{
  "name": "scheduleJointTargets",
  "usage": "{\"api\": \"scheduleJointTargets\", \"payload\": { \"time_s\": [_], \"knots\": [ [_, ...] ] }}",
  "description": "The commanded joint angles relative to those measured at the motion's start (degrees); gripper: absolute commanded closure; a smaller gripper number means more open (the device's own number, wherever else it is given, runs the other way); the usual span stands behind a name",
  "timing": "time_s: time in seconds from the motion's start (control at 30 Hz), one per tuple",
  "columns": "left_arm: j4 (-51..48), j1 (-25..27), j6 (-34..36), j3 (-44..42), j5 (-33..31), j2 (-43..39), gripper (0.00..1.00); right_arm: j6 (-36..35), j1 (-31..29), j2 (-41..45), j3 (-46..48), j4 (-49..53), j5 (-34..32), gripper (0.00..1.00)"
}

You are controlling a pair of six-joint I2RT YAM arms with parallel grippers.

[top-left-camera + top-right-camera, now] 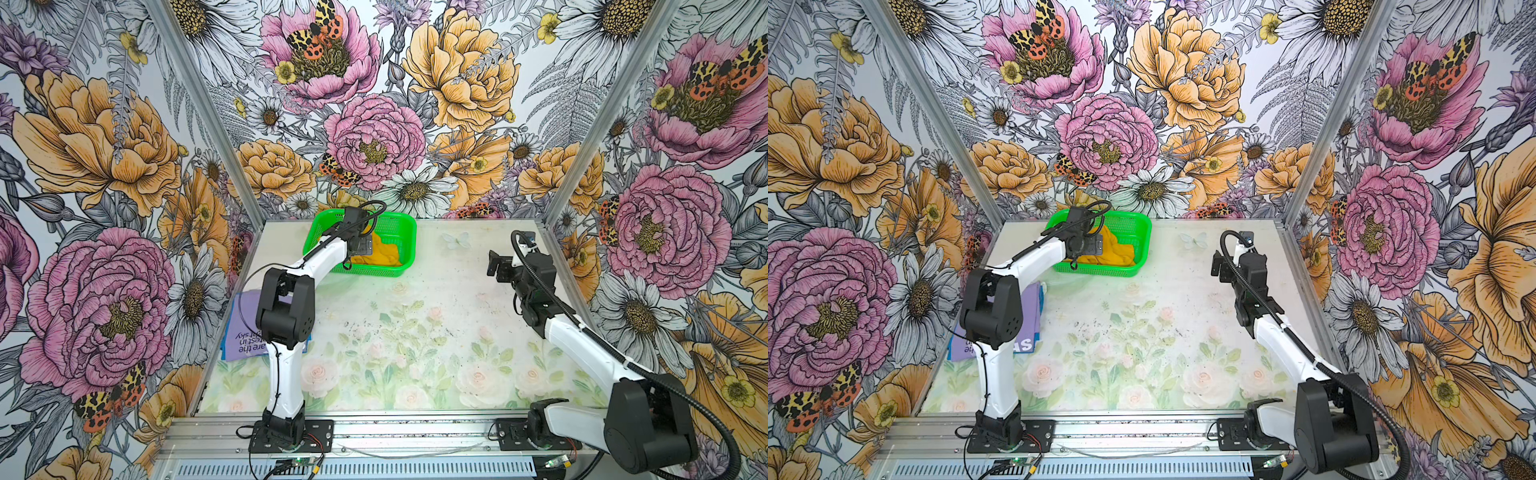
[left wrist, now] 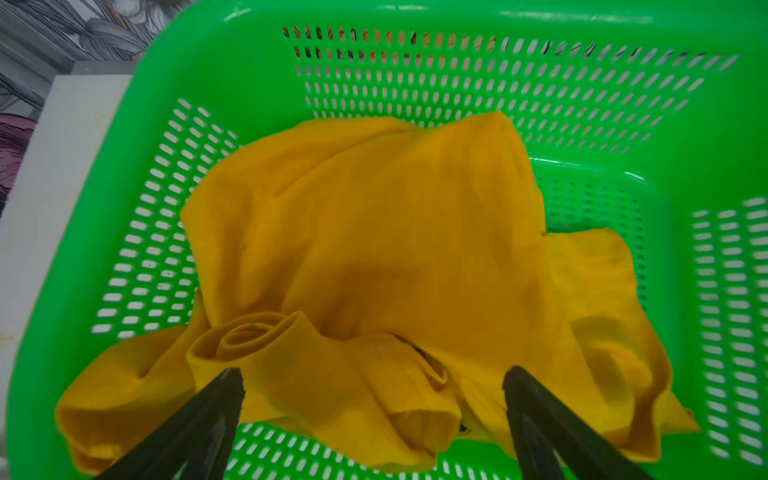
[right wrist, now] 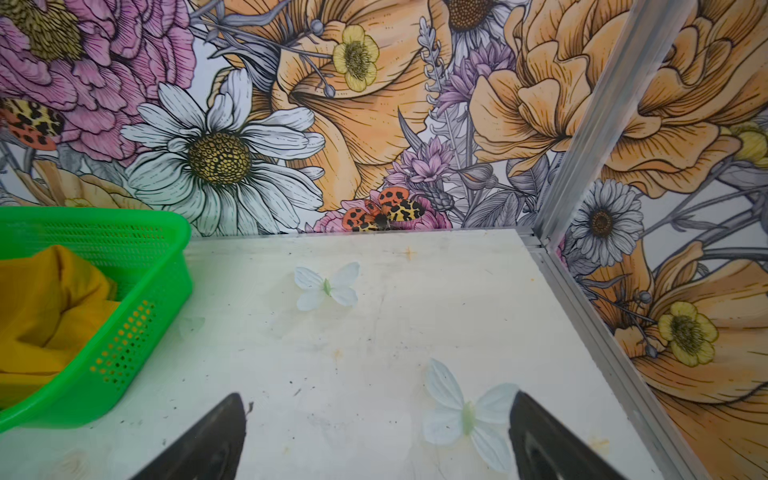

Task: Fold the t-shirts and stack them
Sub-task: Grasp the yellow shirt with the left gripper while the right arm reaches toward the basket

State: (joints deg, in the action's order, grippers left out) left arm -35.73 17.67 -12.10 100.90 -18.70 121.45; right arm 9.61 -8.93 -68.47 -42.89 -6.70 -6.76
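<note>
Holding a crumpled mustard-yellow t-shirt [image 2: 374, 249] — soft, creased cloth — a green slotted plastic basket [image 2: 249, 62], left jaws spread wide above the cloth, right jaws open over the tabletop [image 3: 374, 332]

The right pincer [image 3: 378, 399] hangs above the pale counter [image 3: 415, 266], its jaws spread wide, one tip over a printed white butterfly [image 3: 465, 411]. Nearby, a green mesh basket [image 3: 137, 316] holds a crumpled mustard-yellow t-shirt [image 3: 50, 299].

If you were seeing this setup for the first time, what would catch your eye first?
The loud floral wallpaper all around strikes first. Next, the bright green basket at the back, holding a crumpled mustard-yellow t-shirt, with the open left gripper poised over it. A lavender t-shirt lies on the table, far left.
</note>
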Motion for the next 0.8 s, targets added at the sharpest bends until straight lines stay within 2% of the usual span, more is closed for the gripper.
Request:
{"api": "scheduleJointTargets", "payload": {
  "time_s": [0.0, 0.1, 0.13, 0.2, 0.23, 0.27, 0.37, 0.47, 0.53, 0.77],
  "knots": [
    [-9.34, -1.10, -3.63, 7.86, 0.93, 4.65, 0.03, 5.17, -2.28, 3.75, -1.73, 17.03, 5.14, 0.01],
    [-12.95, -1.53, -4.85, 14.02, 1.87, 10.46, 0.14, 6.69, -4.03, 7.01, -2.47, 19.33, 9.55, 0.01],
    [-13.67, -1.74, -4.95, 15.75, 3.30, 11.92, 0.24, 6.95, -4.65, 7.59, -3.15, 20.27, 10.81, 0.01],
    [-14.51, -1.93, -4.93, 17.58, 5.46, 13.83, 0.60, 6.47, -5.88, 7.68, -4.92, 22.03, 14.10, 0.00],
    [-14.59, -2.09, -5.01, 17.60, 5.99, 13.62, 0.83, 6.36, -6.65, 7.10, -6.22, 22.85, 16.03, 0.01],
    [-14.63, -1.95, -5.13, 16.87, 6.29, 12.28, 1.00, 6.35, -7.40, 5.93, -7.60, 23.51, 17.84, 0.01],
    [-14.38, -1.27, -4.27, 13.11, 5.37, 4.43, 1.00, 6.44, -10.15, 0.22, -12.75, 23.50, 22.41, 0.01],
    [-14.34, -1.28, -3.64, 8.60, 6.30, -5.84, 1.00, 6.02, -14.09, -8.78, -19.66, 23.49, 20.56, 0.00],
    [-14.37, -1.54, -2.78, 6.04, 9.22, -12.73, 1.00, 5.96, -16.21, -15.85, -24.83, 23.49, 20.31, 0.00],
    [-16.13, -4.32, -2.23, 0.55, 13.87, -37.54, 1.00, 8.50, -19.89, -37.77, -43.23, 23.54, 24.36, 0.00]
  ]
}}
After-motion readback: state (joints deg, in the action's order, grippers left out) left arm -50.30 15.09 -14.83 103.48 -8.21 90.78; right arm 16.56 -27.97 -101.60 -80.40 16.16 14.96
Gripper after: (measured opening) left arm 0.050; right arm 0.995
